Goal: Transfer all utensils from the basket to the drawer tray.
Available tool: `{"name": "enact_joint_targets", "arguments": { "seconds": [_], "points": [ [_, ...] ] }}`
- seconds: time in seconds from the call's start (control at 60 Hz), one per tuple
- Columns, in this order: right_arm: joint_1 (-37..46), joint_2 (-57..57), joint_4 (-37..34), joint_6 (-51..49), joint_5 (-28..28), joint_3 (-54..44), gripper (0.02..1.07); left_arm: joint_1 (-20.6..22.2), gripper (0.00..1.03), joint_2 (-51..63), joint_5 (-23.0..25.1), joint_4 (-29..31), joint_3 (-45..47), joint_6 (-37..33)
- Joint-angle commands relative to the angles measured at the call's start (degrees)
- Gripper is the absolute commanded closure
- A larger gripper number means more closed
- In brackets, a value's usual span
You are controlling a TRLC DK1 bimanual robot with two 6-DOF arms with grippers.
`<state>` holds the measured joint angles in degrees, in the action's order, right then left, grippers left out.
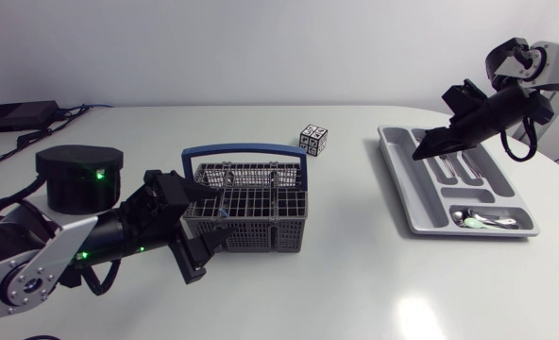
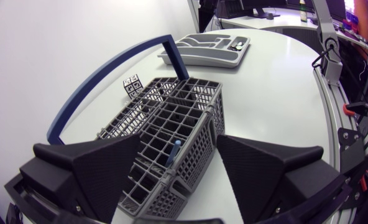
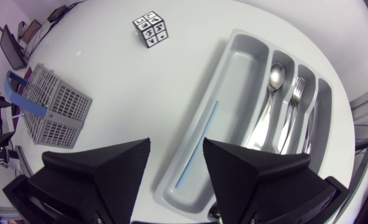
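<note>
The grey wire basket (image 1: 251, 206) with a blue handle stands mid-table. My left gripper (image 1: 207, 223) is open at the basket's left end. In the left wrist view its fingers (image 2: 109, 163) straddle the near corner of the basket (image 2: 171, 118), where a thin blue stick (image 2: 174, 152) stands upright in a cell. My right gripper (image 1: 421, 149) hovers open over the grey drawer tray (image 1: 402, 189). Below the right gripper (image 3: 176, 142) a thin blue stick (image 3: 199, 143) lies free in the tray's (image 3: 202, 102) long side compartment. A spoon (image 3: 274, 78) and fork (image 3: 298, 87) lie in neighbouring compartments.
A small cube (image 1: 313, 139) with black-and-white markers sits between basket and tray. A black round device (image 1: 79, 177) with a green light is part of my left arm. More cutlery (image 1: 482, 222) lies in the tray's near cross compartment.
</note>
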<state>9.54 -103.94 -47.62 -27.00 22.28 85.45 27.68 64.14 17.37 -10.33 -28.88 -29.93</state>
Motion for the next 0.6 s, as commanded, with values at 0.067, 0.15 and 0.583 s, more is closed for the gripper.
{"name": "enact_joint_targets", "arguments": {
  "seconds": [0.067,0.15,0.583],
  "points": [
    [-4.97,7.35,2.26,1.69,-0.40,-8.02,0.41,-0.88,0.32,1.60,-0.40,-1.98,1.73,-1.62],
    [-8.13,10.69,3.85,2.92,-0.57,-11.71,0.41,-1.58,0.39,1.95,-0.40,-3.21,2.08,-1.80],
    [-20.18,17.81,10.35,7.40,-4.88,-22.61,0.41,-1.75,0.70,5.03,-0.31,-6.02,2.08,-3.47]
  ]
}}
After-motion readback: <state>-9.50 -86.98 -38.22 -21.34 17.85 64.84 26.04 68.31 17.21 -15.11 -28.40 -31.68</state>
